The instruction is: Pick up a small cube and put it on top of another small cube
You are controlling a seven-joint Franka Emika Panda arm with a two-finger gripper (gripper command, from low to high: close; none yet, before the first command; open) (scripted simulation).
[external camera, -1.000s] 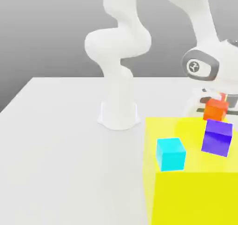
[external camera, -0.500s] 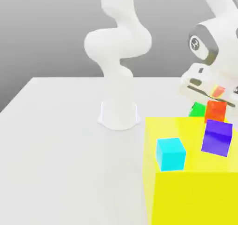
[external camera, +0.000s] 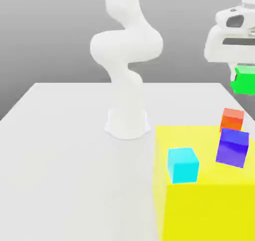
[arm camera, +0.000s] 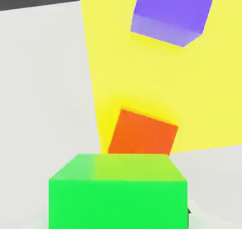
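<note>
- The small plain bright green cube (arm camera: 118, 190) sits nearest the hand camera, carried by the gripper (external camera: 242, 74); in the exterior view it hangs well above the counter (external camera: 64, 135), so I judge the fingers closed on it, though the pads themselves are hidden.
- Just beyond it in the hand view lies the small orange-red cube (arm camera: 142, 133), at the edge of the large bright yellow block (arm camera: 156, 76). It is the likely target for stacking, and it looks rotated against the green cube's faces.
- To do this step well, I would bring the green cube directly over the orange-red one, turn the wrist until the edges run parallel, then come down slowly and let go only once the faces touch.
- In the exterior view the orange-red cube (external camera: 232, 119) lies toward 6 o'clock of the held cube, slightly off plumb, so a small sideways correction seems needed.
- Farther on, the purple cube (arm camera: 171, 10) stands tilted near the target; the descent should keep clear of it.
- The cyan cube (external camera: 183, 165) sits well apart at the yellow block's front.
</note>
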